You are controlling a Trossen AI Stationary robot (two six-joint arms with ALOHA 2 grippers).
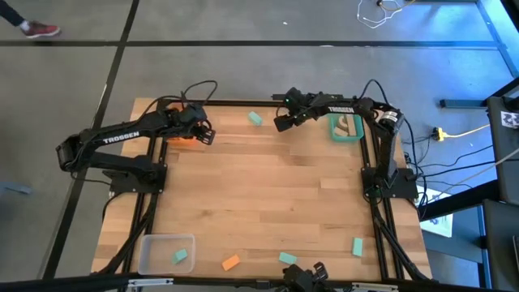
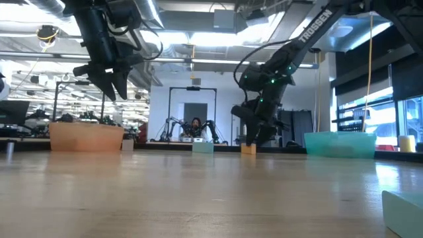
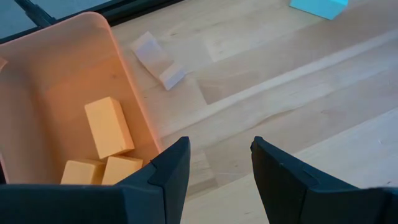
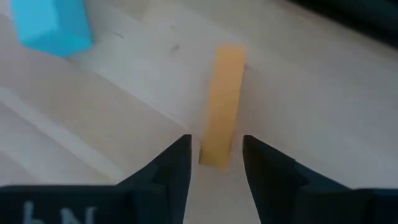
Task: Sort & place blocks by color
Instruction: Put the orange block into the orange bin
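We look first at the right tool (image 4: 214, 158). Its 2 fingers stand apart, with nothing clamped yet, and the near end of an orange block (image 4: 222, 102) sits just in the gap between them. In the high view this tool (image 1: 281, 123) hangs low near the far edge of the bench (image 1: 268, 195), just beside the teal bin (image 1: 346, 128) in the far right corner. A teal block (image 4: 50, 25) lies near the orange one.

The left tool (image 3: 221, 165) is also apart and holds nothing. It hangs over the rim of the orange bin (image 3: 68, 68) at the far left corner, and 3 orange blocks (image 3: 109, 127) lie inside.

We think the step in hand is picking up the orange block. Next, the right tool should slide on a bit so the block sits deeper between the fingers, then squeeze, lift, and carry it across to the orange bin.

More blocks wait by the near edge: another teal block (image 1: 288, 258), 1 more (image 1: 357, 246), and an orange one (image 1: 231, 262). 1 teal piece (image 1: 180, 256) lies in the clear bin (image 1: 146, 243).
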